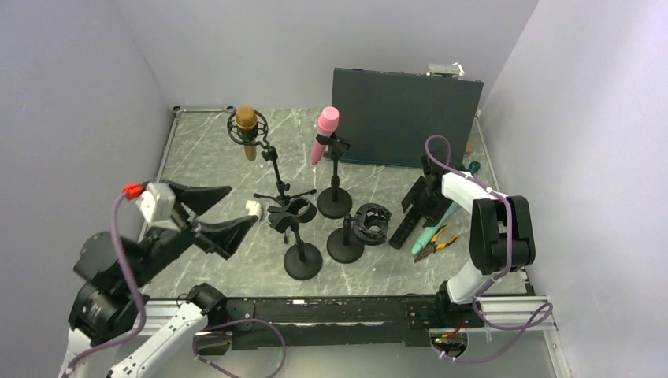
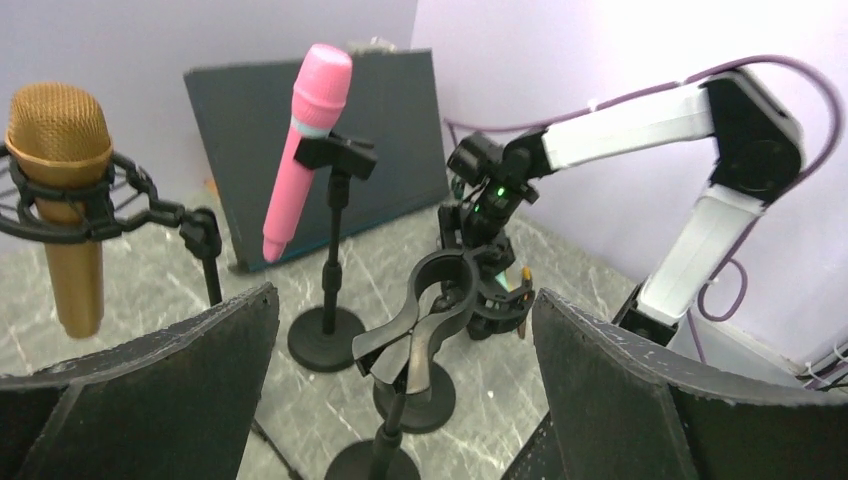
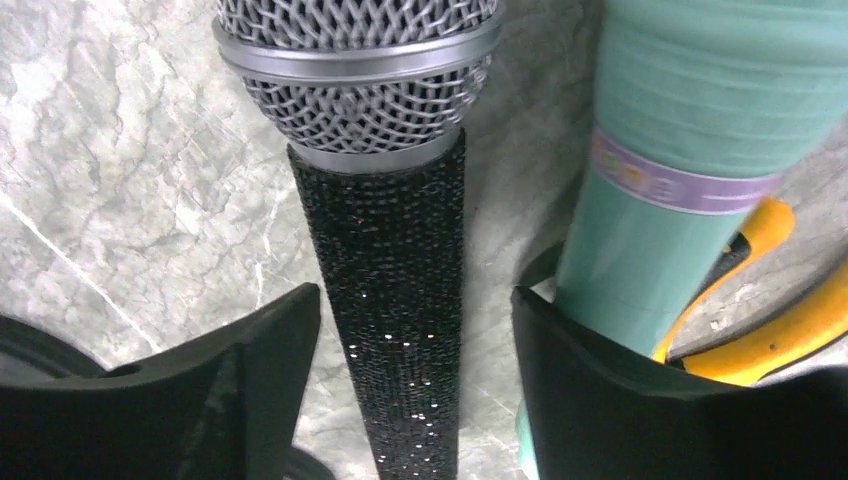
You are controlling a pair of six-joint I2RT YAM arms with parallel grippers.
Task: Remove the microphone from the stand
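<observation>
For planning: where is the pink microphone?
Top view, back centre: the pink microphone, clipped in its stand, between the gold microphone and the dark board.

The pink microphone [image 2: 305, 140] leans in its stand [image 2: 327, 338] — the gold microphone [image 2: 62, 190] sits upright in a shock mount [image 2: 150, 208].

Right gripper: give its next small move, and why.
Probably lift the right gripper straight up and clear: its jaws stand open astride the black mic, which lies flat on the table beside the teal mic, so it looks already removed.
</observation>
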